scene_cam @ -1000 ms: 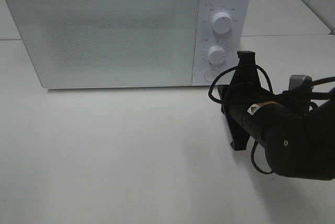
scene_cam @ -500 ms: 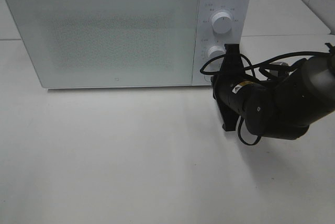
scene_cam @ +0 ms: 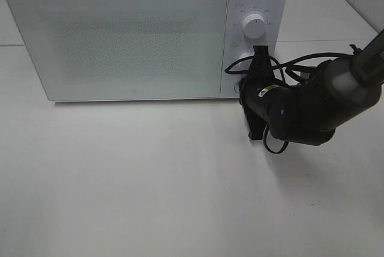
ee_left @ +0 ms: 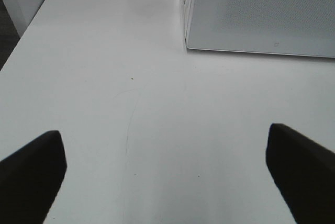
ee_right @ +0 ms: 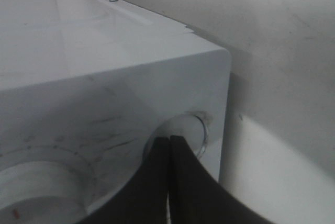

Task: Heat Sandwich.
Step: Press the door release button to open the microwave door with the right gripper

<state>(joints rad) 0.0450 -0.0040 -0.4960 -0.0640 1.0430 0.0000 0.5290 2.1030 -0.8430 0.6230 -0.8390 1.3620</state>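
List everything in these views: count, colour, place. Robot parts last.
microwave: one, white, at the back of the table, door shut
dials: two, white, stacked on the microwave's control panel; the upper dial is clear to see, the lower dial is partly hidden behind the right gripper in the high view
round button: one, white, at the panel's lower corner
table: one, white, under everything
sandwich: none in view
cable: one, black, looped over the right arm
right arm: one, black, reaching to the panel
right gripper: one, black, jaws shut, tip at the round button
left gripper: one, black, jaws wide open over bare table
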